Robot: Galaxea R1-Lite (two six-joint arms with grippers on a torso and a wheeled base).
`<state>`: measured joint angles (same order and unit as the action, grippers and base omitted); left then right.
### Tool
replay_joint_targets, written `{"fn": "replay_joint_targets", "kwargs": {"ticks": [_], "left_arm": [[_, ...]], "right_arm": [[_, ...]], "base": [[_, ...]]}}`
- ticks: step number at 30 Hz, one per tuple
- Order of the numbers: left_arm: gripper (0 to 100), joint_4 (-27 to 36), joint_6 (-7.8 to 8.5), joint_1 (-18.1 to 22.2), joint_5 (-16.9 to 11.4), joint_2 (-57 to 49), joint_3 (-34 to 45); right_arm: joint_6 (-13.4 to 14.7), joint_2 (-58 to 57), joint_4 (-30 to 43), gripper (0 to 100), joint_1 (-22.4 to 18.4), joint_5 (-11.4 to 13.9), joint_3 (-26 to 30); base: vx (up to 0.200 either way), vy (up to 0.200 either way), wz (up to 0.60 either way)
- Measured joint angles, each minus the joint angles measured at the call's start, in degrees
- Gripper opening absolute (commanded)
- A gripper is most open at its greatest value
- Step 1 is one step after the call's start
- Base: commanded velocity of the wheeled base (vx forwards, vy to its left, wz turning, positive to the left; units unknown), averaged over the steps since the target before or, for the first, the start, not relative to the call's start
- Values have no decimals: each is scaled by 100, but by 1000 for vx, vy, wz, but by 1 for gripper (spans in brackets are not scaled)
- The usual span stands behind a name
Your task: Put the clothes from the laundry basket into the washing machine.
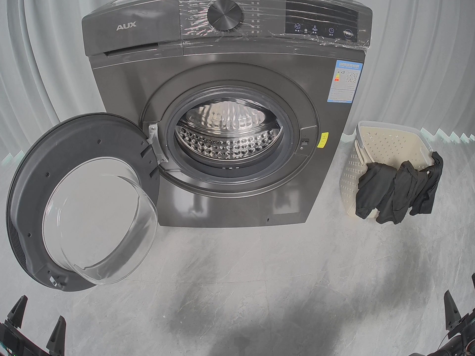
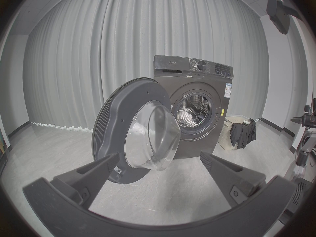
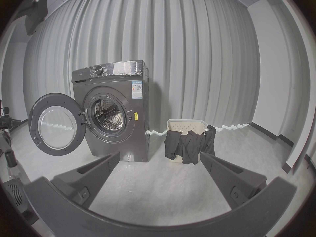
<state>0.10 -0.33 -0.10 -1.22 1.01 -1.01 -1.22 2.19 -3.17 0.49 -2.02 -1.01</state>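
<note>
A grey front-loading washing machine (image 1: pixel 227 65) stands ahead with its round door (image 1: pixel 84 199) swung wide open to the left. Its steel drum (image 1: pixel 227 129) holds nothing I can see. To the machine's right a cream laundry basket (image 1: pixel 391 144) sits on the floor, and dark clothes (image 1: pixel 396 189) hang over its front rim. My left gripper (image 1: pixel 38 315) is low at the near left, open and holding nothing, well short of the door. My right gripper (image 1: pixel 460 292) is low at the near right, open (image 3: pixel 159 157), with the basket (image 3: pixel 187 125) and clothes (image 3: pixel 189 144) beyond it.
Pale pleated curtains (image 1: pixel 420 50) run behind the machine and basket. A wide stretch of grey floor (image 1: pixel 277 283) lies between me and the machine. The open door (image 2: pixel 131 129) juts out over the floor on the left side.
</note>
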Motion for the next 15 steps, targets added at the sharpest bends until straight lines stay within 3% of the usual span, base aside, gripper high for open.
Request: {"fn": "replay_joint_targets", "kwargs": {"ticks": [5, 12, 15], "left_arm": [[100, 0, 0, 0, -1, 0, 0], [100, 0, 6, 5, 16, 0, 0], [100, -2, 4, 5, 16, 0, 0]], "right_arm": [[162, -104, 83, 100, -24, -46, 0], [106, -149, 436, 100, -30, 213, 0], [119, -156, 429, 100, -33, 205, 0]], "base": [[0, 0, 0], [0, 0, 0], [0, -200, 0]]}}
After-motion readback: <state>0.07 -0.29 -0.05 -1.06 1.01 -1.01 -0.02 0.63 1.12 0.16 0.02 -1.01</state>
